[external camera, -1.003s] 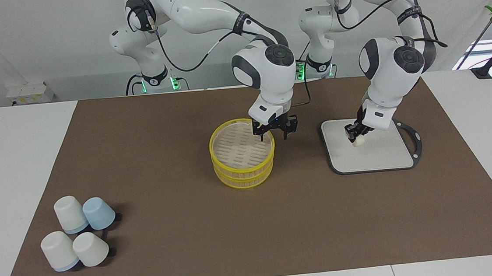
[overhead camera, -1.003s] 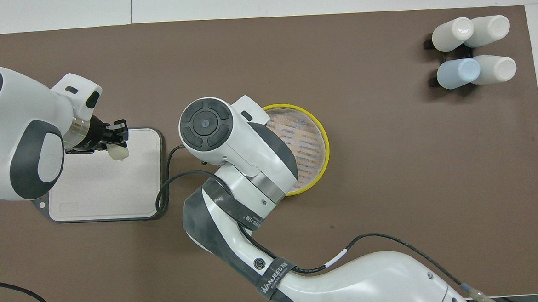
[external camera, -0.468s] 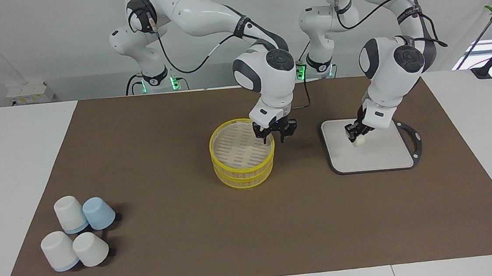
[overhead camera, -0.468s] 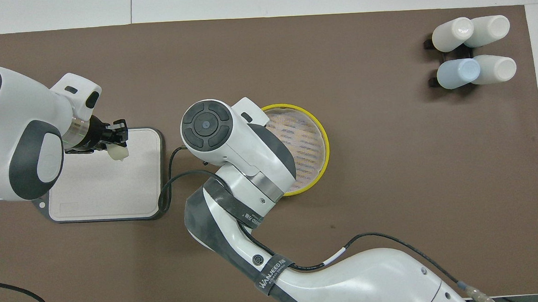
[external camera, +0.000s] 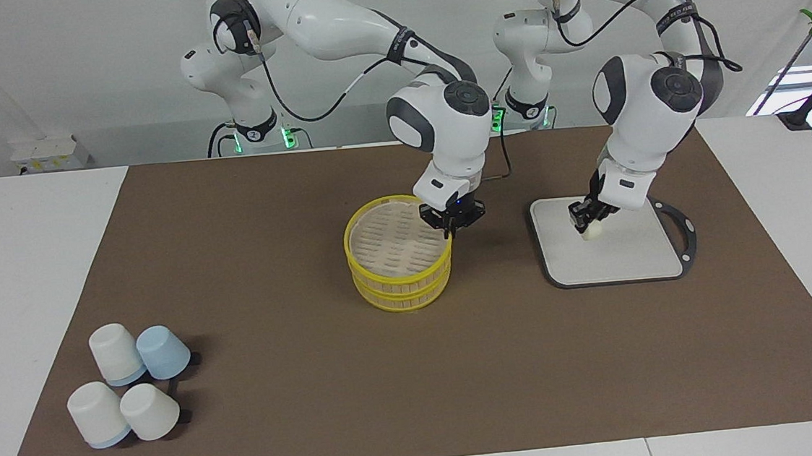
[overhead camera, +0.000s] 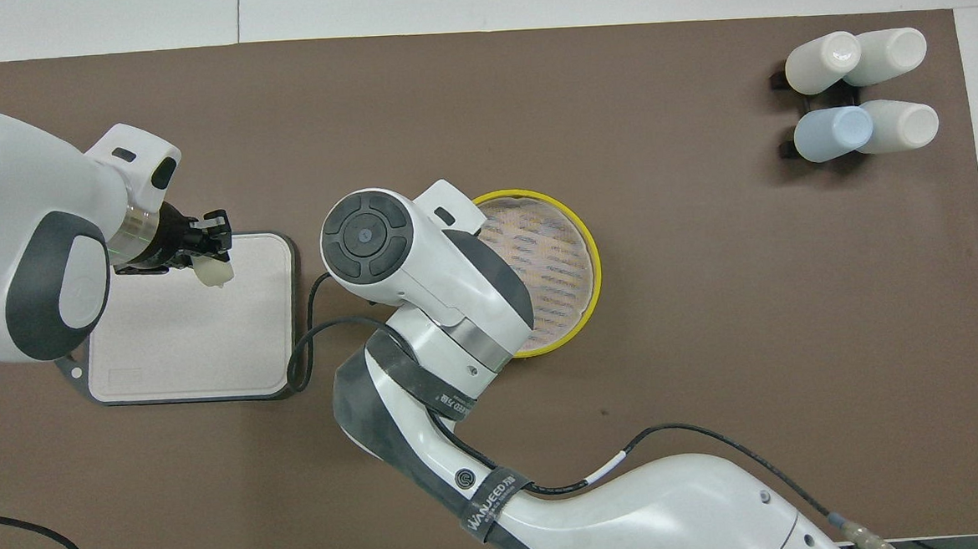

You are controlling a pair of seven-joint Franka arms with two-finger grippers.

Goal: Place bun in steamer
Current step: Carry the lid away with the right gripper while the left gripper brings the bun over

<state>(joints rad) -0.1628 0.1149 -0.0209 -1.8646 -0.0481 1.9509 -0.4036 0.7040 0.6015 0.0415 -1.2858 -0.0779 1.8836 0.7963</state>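
Observation:
The steamer [external camera: 388,252], round with yellow rims and a slatted beige top, stands mid-table; it also shows in the overhead view [overhead camera: 559,254]. My right gripper [external camera: 451,222] is at its top rim, on the side toward the left arm's end, and its fingers are shut on that rim. The overhead view hides this gripper under its own wrist. My left gripper [external camera: 587,224] is shut on the small cream-white bun [external camera: 593,231] and holds it well above the grey square board [external camera: 626,258]. The overhead view shows the bun [overhead camera: 216,274] hanging from the left gripper [overhead camera: 213,255] over the board [overhead camera: 183,349].
Several upturned cups [external camera: 128,384], white and pale blue, stand together toward the right arm's end, farther from the robots; the overhead view shows the cups [overhead camera: 856,92] too. A brown mat [external camera: 304,410] covers the table. The right arm's cable [overhead camera: 308,334] hangs between board and steamer.
My right gripper's fingers, spread wide a second ago, have shut on the steamer's rim. My left gripper has lifted the bun slightly higher over the board.

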